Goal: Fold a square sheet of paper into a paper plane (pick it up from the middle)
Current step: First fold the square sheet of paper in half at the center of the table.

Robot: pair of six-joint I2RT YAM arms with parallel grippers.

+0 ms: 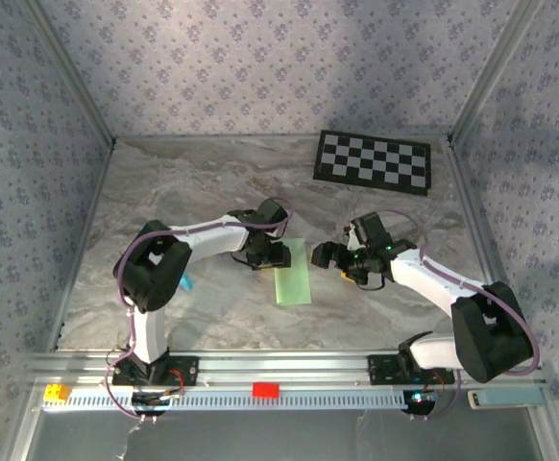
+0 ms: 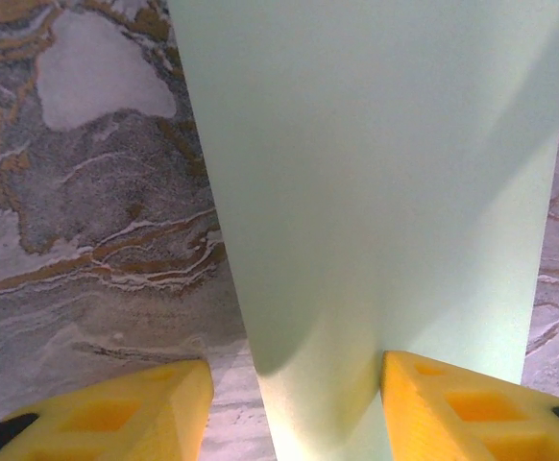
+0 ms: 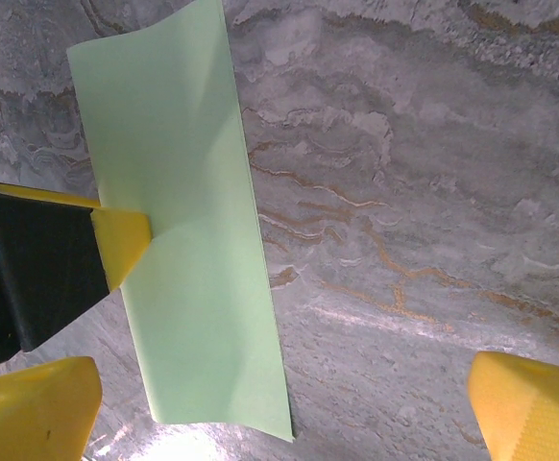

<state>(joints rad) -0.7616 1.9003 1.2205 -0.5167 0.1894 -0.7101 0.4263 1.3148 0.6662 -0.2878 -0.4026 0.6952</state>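
Your left gripper (image 1: 272,255) reaches to the middle of the marble-patterned table (image 1: 164,192), where the pale mint-green sheet of paper (image 1: 292,273) lies as a long narrow rectangle between the two arms. In your left wrist view the jaws stand apart, clamped on nothing: one yellow finger (image 2: 472,408) rests on the sheet near its long edge, and the other sits over bare table just beside it. From the right wrist, that fingertip presses the paper's long side, a soft crease spreads from it, and one end of the sheet curls up off the table. Your right gripper (image 3: 279,389) hovers just beyond the sheet's other side, jaws spread wide and holding nothing. A black-and-white checkerboard (image 1: 374,161) lies well apart at the table's far right, and a small cyan-blue stick (image 1: 185,283) lies beside the left arm.
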